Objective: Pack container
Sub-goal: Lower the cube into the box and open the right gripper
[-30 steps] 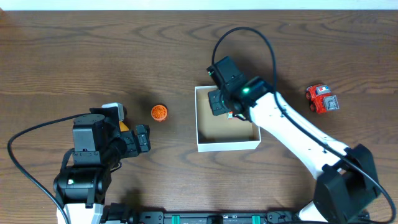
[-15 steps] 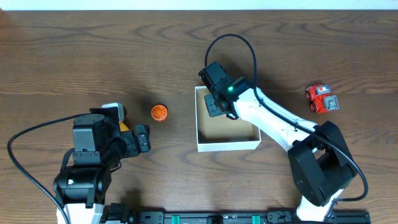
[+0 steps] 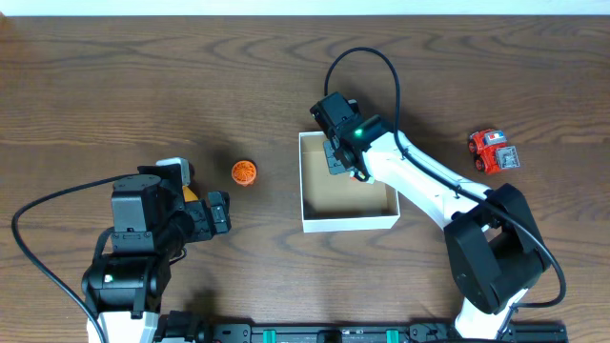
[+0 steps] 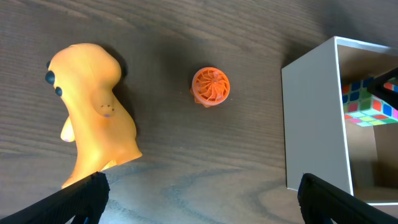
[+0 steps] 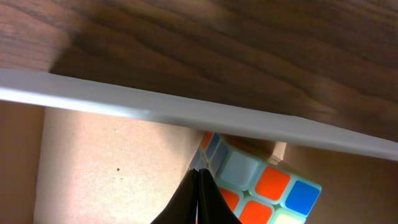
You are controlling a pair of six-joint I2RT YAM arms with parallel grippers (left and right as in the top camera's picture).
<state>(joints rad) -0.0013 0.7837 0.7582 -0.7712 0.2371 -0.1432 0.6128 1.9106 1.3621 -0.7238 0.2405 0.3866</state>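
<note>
Left of the orange ball (image 3: 244, 171), the left gripper (image 3: 217, 211) hangs released. Right of the ball sits the container (image 3: 348, 224). It is probably light, thin cardboard that dents and slides easily, so it is best steadied at a wall rim. It is square and low-walled, white outside and tan inside. Farther right of the ball, the right gripper (image 3: 335, 157) is clenched on nothing, beside a puzzle cube (image 5: 261, 186) inside the container.

White container (image 3: 349, 224), tan inside; cube (image 5: 261, 186) squared orange, blue, green; orange swirled ball (image 4: 210, 86); yellow figure (image 4: 93, 118); red truck (image 3: 493, 151).
</note>
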